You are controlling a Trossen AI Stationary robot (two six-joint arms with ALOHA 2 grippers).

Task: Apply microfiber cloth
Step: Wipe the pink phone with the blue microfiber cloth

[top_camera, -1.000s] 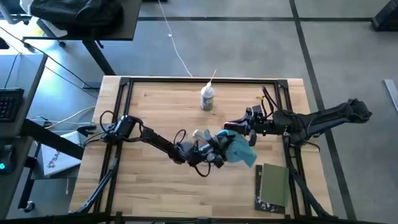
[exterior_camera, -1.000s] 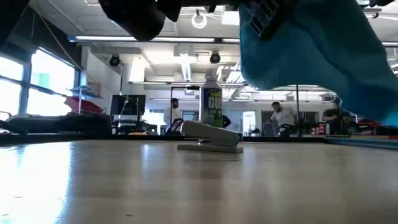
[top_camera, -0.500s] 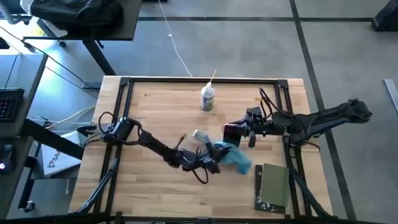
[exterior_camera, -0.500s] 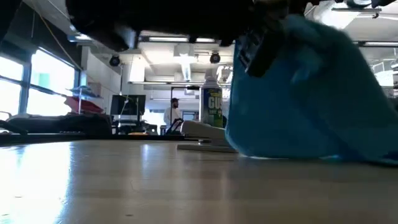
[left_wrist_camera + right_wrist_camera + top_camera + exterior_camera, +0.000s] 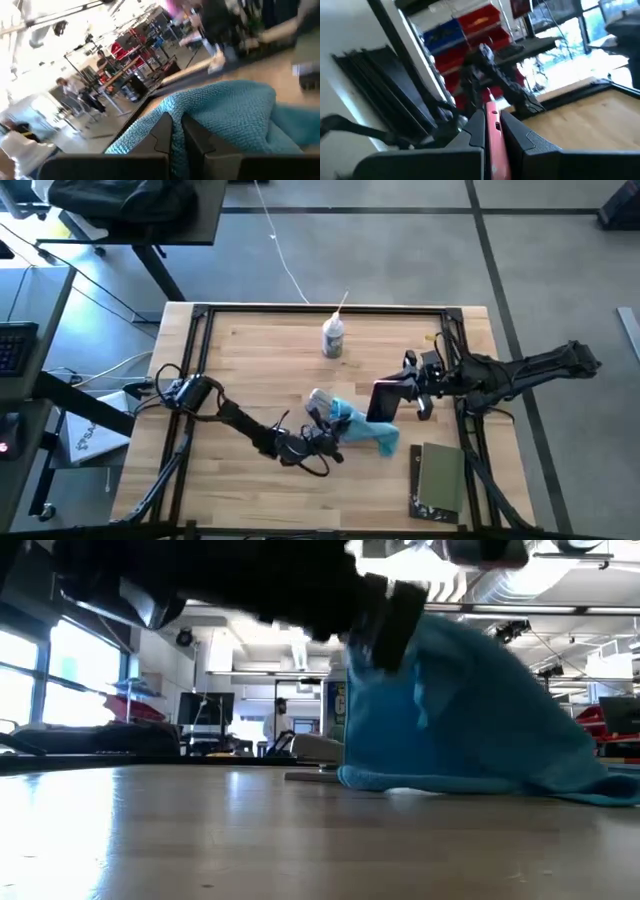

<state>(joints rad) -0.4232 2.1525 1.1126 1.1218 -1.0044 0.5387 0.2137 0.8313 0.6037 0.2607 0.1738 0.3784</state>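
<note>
The turquoise microfiber cloth [image 5: 358, 426] lies bunched near the table's middle, its lower edge [image 5: 470, 784] on the wood. My left gripper [image 5: 325, 438] is at the cloth's left end and shut on it. The cloth covers the pale grey oblong thing [image 5: 319, 397] in part. To the cloth's right my right gripper [image 5: 398, 395] hovers, shut on a flat dark thing with a red edge [image 5: 384, 400]. A white bottle [image 5: 334, 336] stands behind them toward the far edge. My left gripper pinches a raised fold of the cloth [image 5: 176, 112] between its two fingers, at the cloth's left end. The fingers come slanting down from the table's left. The cloth slopes away from the hold, slack, with its lower edge on the table. My right gripper pinches the thin red edge [image 5: 492, 131] of the flat thing between its two fingers, coming level from the table's right. The flat thing is lifted clear of the table.
A dark olive-green book [image 5: 440, 479] lies at the table's near right corner. A black frame [image 5: 200, 315] runs round the table's edges. There is bare wood along the table's left half and near edge.
My left gripper has gone down and toward the table's left and near edges with the cloth. The cloth hung clear of the table before; now its lower edge rests on the wood, drawn left beside the grey oblong thing. My right gripper has drawn back a little rightward.
</note>
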